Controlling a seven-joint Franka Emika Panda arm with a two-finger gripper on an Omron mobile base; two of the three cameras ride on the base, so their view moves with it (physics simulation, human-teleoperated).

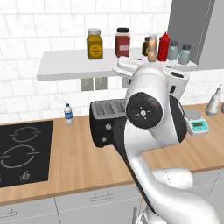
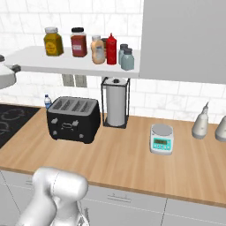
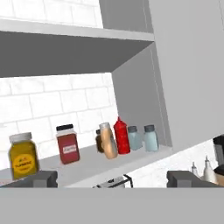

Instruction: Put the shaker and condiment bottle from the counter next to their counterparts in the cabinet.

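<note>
The orange-brown condiment bottle point(image 3: 108, 141) stands on the cabinet's white shelf point(image 1: 65, 66), upright and touching the red squeeze bottle point(image 3: 121, 135). Both show in the base views too: the condiment bottle point(image 2: 98, 50) left of the red squeeze bottle point(image 2: 111, 48). Right of them, two pale blue-grey shakers point(image 3: 134, 138) point(image 3: 151, 138) stand side by side near the grey panel point(image 2: 185, 39); I cannot tell the two shakers apart. My gripper point(image 3: 112, 179) is open and empty, a little out from the shelf's front edge and apart from the bottles.
A yellow jar point(image 3: 22, 155), a red jar point(image 3: 67, 143) and a dark jar stand further left on the shelf. On the wooden counter point(image 1: 78, 157) are a black toaster point(image 2: 73, 118), water bottle point(image 1: 68, 113), paper-towel holder point(image 2: 116, 102), scale point(image 2: 161, 139), cooktop point(image 1: 24, 153) and two white bottles point(image 2: 201, 123).
</note>
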